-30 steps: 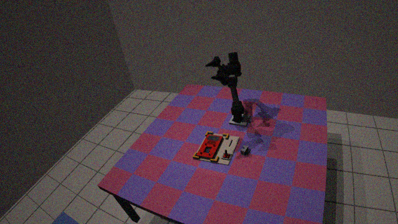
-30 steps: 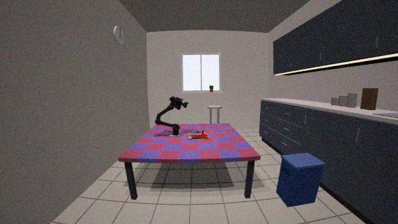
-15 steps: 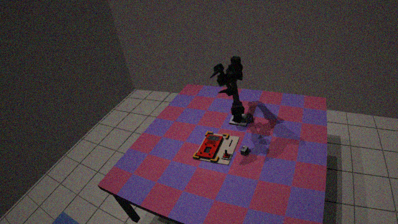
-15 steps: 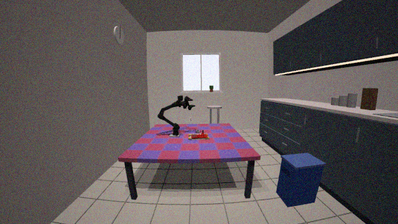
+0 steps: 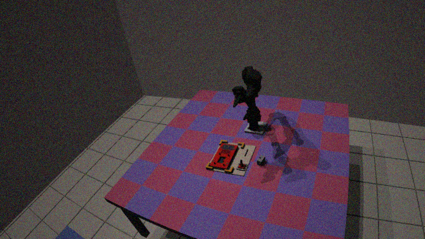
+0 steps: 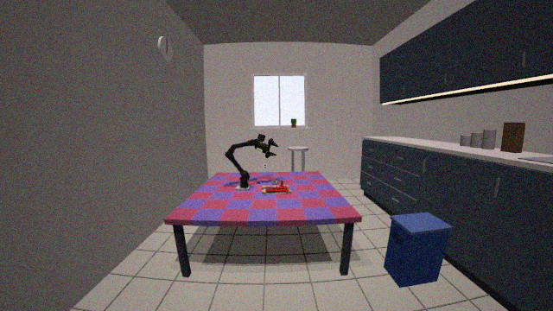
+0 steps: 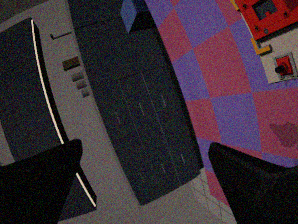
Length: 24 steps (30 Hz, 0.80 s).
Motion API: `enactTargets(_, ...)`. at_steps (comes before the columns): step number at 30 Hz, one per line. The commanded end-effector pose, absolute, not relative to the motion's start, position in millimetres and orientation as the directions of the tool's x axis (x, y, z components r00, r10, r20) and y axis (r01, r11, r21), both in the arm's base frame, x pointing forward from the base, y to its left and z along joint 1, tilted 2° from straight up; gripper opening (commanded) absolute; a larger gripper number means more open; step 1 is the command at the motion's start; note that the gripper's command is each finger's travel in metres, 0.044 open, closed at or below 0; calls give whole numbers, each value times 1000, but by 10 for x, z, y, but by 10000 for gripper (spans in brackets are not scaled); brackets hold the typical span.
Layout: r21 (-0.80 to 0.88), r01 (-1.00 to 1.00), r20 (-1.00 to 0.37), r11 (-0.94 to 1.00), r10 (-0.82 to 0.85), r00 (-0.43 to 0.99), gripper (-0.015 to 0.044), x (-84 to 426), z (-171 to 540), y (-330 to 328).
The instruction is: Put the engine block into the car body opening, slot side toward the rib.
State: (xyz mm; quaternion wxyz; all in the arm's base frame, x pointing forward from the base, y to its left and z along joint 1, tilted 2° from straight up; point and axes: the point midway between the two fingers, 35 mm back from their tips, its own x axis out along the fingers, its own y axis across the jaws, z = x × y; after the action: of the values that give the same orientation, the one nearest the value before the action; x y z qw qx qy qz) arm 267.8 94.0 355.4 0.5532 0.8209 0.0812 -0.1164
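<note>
The red car body (image 5: pixel 229 155) (image 6: pixel 276 189) (image 7: pixel 272 29) lies on a pale board (image 5: pixel 242 157) (image 7: pixel 285 44) between yellow corner brackets. A dark square opening (image 5: pixel 222 160) (image 7: pixel 264 9) shows in its top; its inner detail is too small to tell. A small grey block (image 5: pixel 261 160), seemingly the engine block, sits on the table just beside the board in the top view; which way its slot faces cannot be told. My gripper (image 5: pixel 236 97) (image 6: pixel 276 149) (image 7: pixel 148 148) is open and empty, high above the table, well away from the block and the car body.
A small red part with a dark upright peg (image 5: pixel 242 165) (image 7: pixel 284 67) stands on the board near its corner. The arm's base (image 5: pixel 255 129) (image 6: pixel 243 187) is on the checkered table (image 5: pixel 212 192) (image 6: pixel 263 216). A blue bin (image 6: pixel 416 250) stands on the floor beside the table.
</note>
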Motion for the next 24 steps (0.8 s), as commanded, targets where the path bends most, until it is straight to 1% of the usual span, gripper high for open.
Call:
enactTargets(1,863,408,-412,-298,51,910,440,2795,3266,1157)
enactTargets(7,791,576,-571,-206,92,816,440,2869,2904,1384)
enactTargets(13,677,725,-717,-123,113,688,440,2881,2536,1572)
enactTargets(24,419,908,-903,-18,89,419,440,2831,1945,1727)
